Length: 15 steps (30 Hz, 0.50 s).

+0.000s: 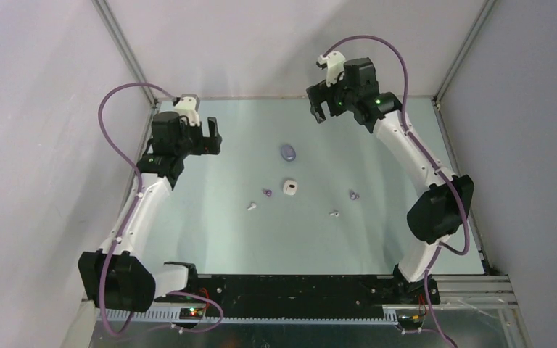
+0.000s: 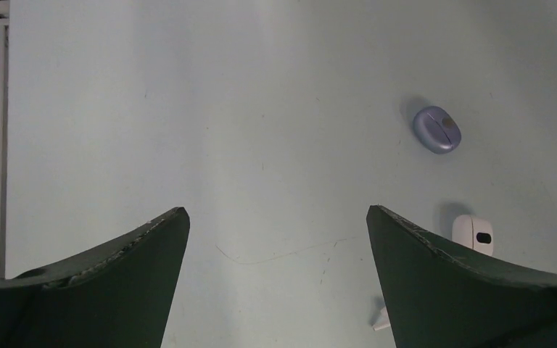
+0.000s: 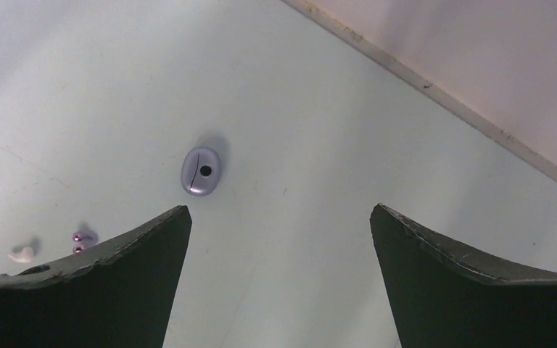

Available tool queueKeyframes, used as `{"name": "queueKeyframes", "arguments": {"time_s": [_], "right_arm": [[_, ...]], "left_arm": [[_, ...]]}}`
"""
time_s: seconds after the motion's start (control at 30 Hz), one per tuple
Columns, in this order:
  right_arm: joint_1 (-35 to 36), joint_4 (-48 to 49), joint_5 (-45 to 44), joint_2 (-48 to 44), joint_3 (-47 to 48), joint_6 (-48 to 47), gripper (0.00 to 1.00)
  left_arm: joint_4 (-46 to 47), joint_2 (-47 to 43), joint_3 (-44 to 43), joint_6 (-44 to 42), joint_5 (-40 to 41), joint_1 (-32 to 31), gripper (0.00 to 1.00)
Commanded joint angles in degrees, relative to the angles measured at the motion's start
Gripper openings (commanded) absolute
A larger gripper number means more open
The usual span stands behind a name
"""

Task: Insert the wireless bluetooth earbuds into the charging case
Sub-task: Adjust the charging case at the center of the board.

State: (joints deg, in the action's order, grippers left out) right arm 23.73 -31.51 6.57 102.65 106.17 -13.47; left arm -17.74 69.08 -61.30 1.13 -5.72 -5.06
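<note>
Top view. The left arm rises from its base at the near left corner and bends inward. Its left end effector (image 1: 204, 144) hangs over the left side of the surface (image 1: 377, 239) with its fingers spread wide and nothing between them. The right arm bends at its elbow by the right edge and stretches to the far side. The right end effector (image 1: 320, 110) is also wide open and empty, close to the back wall (image 1: 275, 43). The surface is pale green, framed by metal rails and plain grey walls.

A purple case (image 1: 288, 152) lies between the two end effectors, and a white case (image 1: 290, 187) lies beyond it, toward the arm bases. Both look shut, so their insides cannot be seen. The four earbuds lie loose on the surface, well apart from both end effectors. A purple earbud (image 1: 266, 193) and a white earbud (image 1: 251, 206) lie on the left end effector's side of the white case. Another white earbud (image 1: 335, 213) and another purple earbud (image 1: 353, 194) lie on the right arm's side of it.

Left wrist view. The left end effector (image 2: 277, 210) points at bare surface, its two dark fingers (image 2: 116, 283) far apart and holding nothing. The purple case (image 2: 437, 130) lies ahead and to its right. The white case (image 2: 474, 233) sits just beyond the right finger, and a white earbud (image 2: 381, 321) peeks out at that finger's inner edge.

Right wrist view. The right end effector (image 3: 281, 209) is spread open and empty over the surface, near the foot of the wall (image 3: 479, 65). The purple case (image 3: 201, 171) lies ahead, just past the left finger's tip. A purple earbud (image 3: 83, 238) and a white earbud (image 3: 23, 254) lie outside that finger, close together.
</note>
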Motion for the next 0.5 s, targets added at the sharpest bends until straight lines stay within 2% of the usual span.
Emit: {"name": "queueKeyframes", "arguments": {"time_s": [0.0, 0.1, 0.13, 0.23, 0.4, 0.47], "right_arm": [[0.63, 0.07, 3.83, 0.71, -4.21, 1.97, 0.99], [0.40, -4.94, 11.73, 2.27, -2.97, -8.30, 0.99], [0.16, -5.79, 17.10, 2.68, -2.98, -13.02, 0.98], [-0.78, -8.58, 24.56, 4.37, -3.06, -19.23, 0.95], [-0.79, -20.51, 33.22, 13.14, 2.57, -39.47, 0.71], [-0.29, -24.61, 33.70, 16.81, 5.26, -47.60, 0.66]], "left_arm": [[0.58, -0.42, 0.71, 1.34, -1.21, 0.31, 1.00], [0.11, -1.53, 2.64, 1.84, -2.43, 0.30, 1.00], [-0.08, -1.73, 2.92, 1.85, -2.71, 0.25, 1.00], [-1.09, -2.63, 3.92, 1.30, -3.31, 0.31, 1.00], [-2.90, -4.08, 5.18, 1.57, -3.26, 0.28, 1.00], [-3.41, -4.77, 6.36, 2.05, -3.37, 0.29, 1.00]]}}
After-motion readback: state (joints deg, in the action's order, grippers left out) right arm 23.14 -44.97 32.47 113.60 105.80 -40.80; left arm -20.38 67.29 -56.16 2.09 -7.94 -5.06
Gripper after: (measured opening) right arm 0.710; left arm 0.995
